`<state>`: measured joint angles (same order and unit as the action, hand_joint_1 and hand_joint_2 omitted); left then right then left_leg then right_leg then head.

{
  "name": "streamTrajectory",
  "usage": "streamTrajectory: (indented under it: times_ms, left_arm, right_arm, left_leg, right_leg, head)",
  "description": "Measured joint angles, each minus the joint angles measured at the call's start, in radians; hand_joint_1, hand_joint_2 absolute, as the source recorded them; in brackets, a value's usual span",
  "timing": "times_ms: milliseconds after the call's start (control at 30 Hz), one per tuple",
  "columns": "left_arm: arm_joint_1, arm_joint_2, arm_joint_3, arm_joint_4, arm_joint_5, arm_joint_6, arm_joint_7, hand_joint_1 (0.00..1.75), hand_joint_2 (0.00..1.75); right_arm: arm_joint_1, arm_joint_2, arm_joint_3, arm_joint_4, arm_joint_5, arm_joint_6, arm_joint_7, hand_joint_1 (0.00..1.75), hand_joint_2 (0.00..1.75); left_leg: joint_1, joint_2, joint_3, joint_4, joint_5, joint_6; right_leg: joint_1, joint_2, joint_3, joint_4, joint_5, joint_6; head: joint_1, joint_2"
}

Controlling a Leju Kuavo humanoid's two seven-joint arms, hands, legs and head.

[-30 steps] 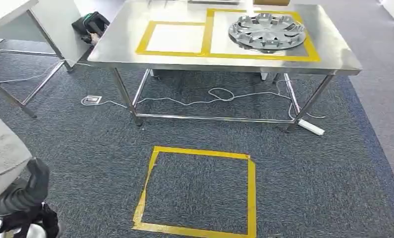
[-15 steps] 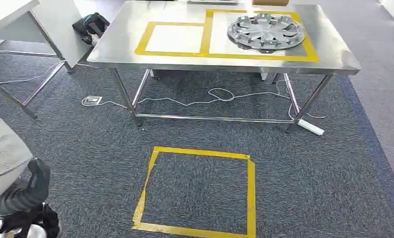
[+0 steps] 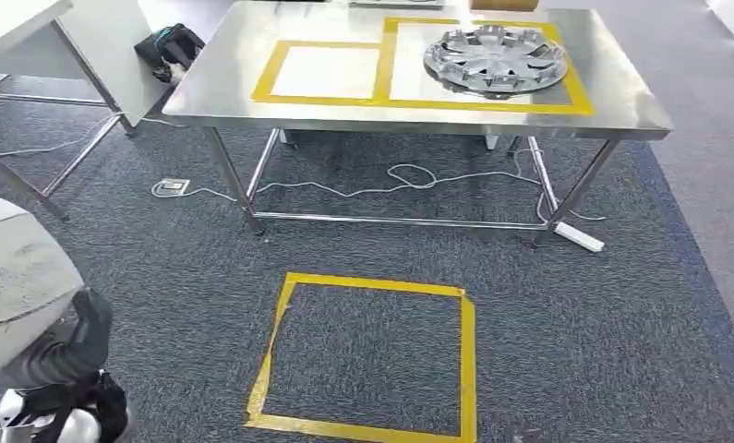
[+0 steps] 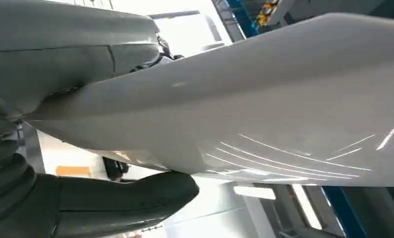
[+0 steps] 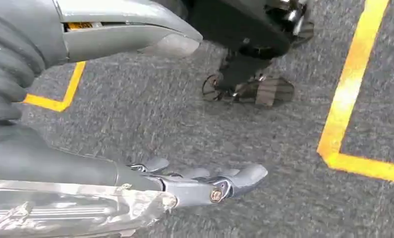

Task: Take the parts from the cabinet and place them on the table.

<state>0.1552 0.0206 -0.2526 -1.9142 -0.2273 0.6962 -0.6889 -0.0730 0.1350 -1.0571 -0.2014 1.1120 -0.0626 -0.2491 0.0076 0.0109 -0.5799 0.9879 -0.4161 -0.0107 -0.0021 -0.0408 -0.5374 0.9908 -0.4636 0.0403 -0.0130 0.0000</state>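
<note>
One silver hubcap-like part [image 3: 497, 59] lies flat on the steel desk [image 3: 418, 115], inside the larger of two yellow-taped rectangles on the desktop; the smaller rectangle [image 3: 326, 72], beside it to the left, frames a white sheet. One second part, a broad pale grey panel [image 3: 17, 277], sits at the lower left of the head view, held low beside the robot. In the left wrist view this panel [image 4: 264, 99] spans the frame, with the left hand [image 4: 100, 198] clamped on it: thumb pressed under one face, grey cover over the other.

Right hand [image 5: 204, 181] hangs over the carpet, fingers together and extended, holding nothing; a metallic edge [image 5: 61, 213] lies along the wrist beneath it, identity unclear.

Floor items, counted: one yellow tape square [image 3: 367, 355] on the dark carpet in front of the desk; one white cable [image 3: 409, 180] trailing under the desk; one white power strip [image 3: 580, 238] by the right front leg; one floor socket [image 3: 171, 185] at left. One dark bag [image 3: 167, 46] lies beyond the desk's left corner.
</note>
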Motion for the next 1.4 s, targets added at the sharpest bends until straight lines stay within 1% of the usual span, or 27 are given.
streamTrajectory:
  times_ms: [100,167,200,267,333,567,667,700,800,1000,1067,1133,1200,1233,1333,1367,1400]
  left_arm:
    - [0.006,-0.008,-0.005,0.013,0.009,0.0,0.0,1.75,1.75]
    - [0.014,-0.014,-0.005,0.02,0.002,0.0,0.0,1.75,1.75]
    - [0.017,-0.017,-0.005,0.022,-0.004,0.0,0.0,1.75,1.75]
    - [0.022,-0.023,-0.005,0.026,-0.013,0.0,0.0,1.75,1.75]
    - [0.024,-0.027,-0.005,0.029,-0.015,0.001,0.0,1.75,1.75]
    - [0.027,-0.034,-0.005,0.037,-0.016,0.001,0.0,1.75,1.75]
    - [0.027,-0.035,-0.002,0.037,-0.016,0.001,0.0,1.75,1.75]
    - [0.027,-0.035,0.002,0.037,-0.017,0.001,0.0,1.75,1.75]
    - [0.027,-0.033,0.01,0.037,-0.031,0.002,0.0,1.75,1.75]
    - [0.011,-0.032,0.015,0.038,-0.022,0.003,0.0,1.75,1.75]
    - [0.003,-0.032,0.015,0.038,-0.025,0.003,0.0,1.75,1.75]
    - [-0.001,-0.031,0.015,0.038,-0.028,0.003,0.0,1.75,1.75]
    - [-0.001,-0.031,0.015,0.038,-0.03,0.003,0.0,1.75,1.75]
    - [0.0,-0.03,0.015,0.038,-0.036,0.003,0.0,1.75,1.75]
    - [0.003,-0.029,0.015,0.038,-0.045,0.003,0.0,1.75,1.75]
    - [0.003,-0.029,0.015,0.037,-0.045,0.003,0.0,1.75,1.75]
    - [0.004,-0.029,0.015,0.037,-0.045,0.003,0.0,1.75,1.75]
  right_arm:
    - [0.014,-0.024,-0.002,-0.002,0.01,-0.008,0.048,0.0,1.75]
    - [0.024,-0.032,-0.011,-0.003,0.006,-0.016,0.124,0.0,1.75]
    - [0.029,-0.037,-0.016,-0.005,0.005,-0.018,0.15,0.0,1.75]
    - [0.036,-0.04,-0.027,-0.007,0.004,-0.028,0.189,0.0,1.75]
    - [0.041,-0.041,-0.033,-0.008,0.004,-0.03,0.204,0.0,1.75]
    - [0.041,-0.043,-0.04,-0.008,0.004,-0.032,0.209,0.0,1.75]
    - [0.041,-0.044,-0.046,-0.008,-0.002,-0.031,0.219,0.0,1.75]
    - [0.041,-0.044,-0.051,-0.008,-0.004,-0.024,0.212,0.0,1.75]
    - [0.039,-0.044,-0.055,-0.008,-0.009,-0.003,0.156,0.0,1.75]
    - [0.016,-0.045,-0.056,-0.008,-0.01,0.011,-0.045,0.0,1.75]
    - [0.006,-0.045,-0.056,-0.008,-0.014,0.017,-0.067,0.0,1.75]
    - [0.0,-0.045,-0.055,-0.008,-0.011,0.021,-0.052,0.0,1.75]
    - [0.001,-0.045,-0.055,-0.007,-0.011,0.026,-0.014,0.0,1.75]
    - [0.002,-0.04,-0.056,-0.007,-0.021,0.029,0.012,0.0,1.75]
    - [0.004,-0.029,-0.072,-0.006,-0.039,0.03,0.076,0.0,1.75]
    - [0.003,-0.028,-0.075,-0.006,-0.039,0.029,0.092,0.0,1.75]
    - [0.006,-0.028,-0.076,-0.006,-0.039,0.028,0.104,0.0,1.75]
  left_leg:
    - [0.0,0.0,0.0,0.0,0.0,0.0]
    - [0.0,0.0,0.0,0.0,0.0,0.0]
    - [0.0,0.0,-0.001,0.0,0.0,0.0]
    - [0.0,0.0,-0.001,0.0,0.0,0.001]
    - [0.0,0.0,-0.001,0.0,0.0,0.001]
    - [0.001,0.0,0.0,0.0,0.0,0.001]
    - [0.001,0.0,0.0,0.0,0.0,0.001]
    - [0.001,0.0,-0.001,0.0,0.0,0.001]
    - [0.0,0.0,-0.001,0.0,0.001,0.001]
    - [0.001,0.0,0.0,0.0,0.001,0.001]
    - [0.001,0.0,0.0,0.0,0.001,0.001]
    - [0.001,0.0,0.0,0.0,0.001,0.001]
    - [0.0,0.0,-0.002,0.002,-0.001,0.003]
    - [-0.004,0.0,-0.003,0.005,-0.004,0.013]
    - [-0.01,-0.001,-0.006,0.002,-0.006,0.021]
    - [-0.005,-0.003,0.003,-0.014,-0.002,0.027]
    - [0.0,-0.005,0.016,-0.027,0.004,0.03]
  right_leg:
    - [0.0,0.0,0.006,0.0,0.0,0.0]
    - [0.0,0.0,0.006,0.0,0.0,0.0]
    - [0.0,0.0,0.006,0.0,0.0,0.0]
    - [0.0,0.0,0.006,0.0,0.0,0.0]
    - [0.0,0.0,0.006,0.0,0.0,0.0]
    - [0.001,0.0,-0.002,0.0,-0.001,0.0]
    - [0.001,0.0,0.002,0.0,-0.001,0.0]
    - [0.001,0.0,0.006,0.0,0.0,0.0]
    - [0.001,0.0,0.007,0.0,0.0,0.001]
    - [0.001,0.0,0.006,0.0,0.0,0.001]
    - [0.001,0.0,0.004,0.0,0.0,0.001]
    - [0.001,0.0,0.002,0.0,0.0,0.001]
    - [0.0,-0.001,0.001,-0.002,0.001,0.002]
    - [-0.004,-0.002,0.007,-0.003,0.003,0.008]
    - [-0.008,-0.005,0.008,-0.006,0.003,0.014]
    - [-0.005,-0.008,0.015,-0.009,-0.001,0.02]
    - [-0.008,0.01,0.005,0.007,-0.01,0.021]
  head:
    - [0.0,0.0]
    - [0.0,0.0]
    - [0.0,0.0]
    - [0.0,0.0]
    - [0.0,0.0]
    - [0.001,0.0]
    - [0.0,0.0]
    - [0.0,0.0]
    - [0.0,0.0]
    - [0.0,0.0]
    - [0.0,0.0]
    - [0.0,0.0]
    - [0.0,0.0]
    - [0.0,0.0]
    - [0.0,0.0]
    - [-0.001,0.0]
    - [0.003,0.0]
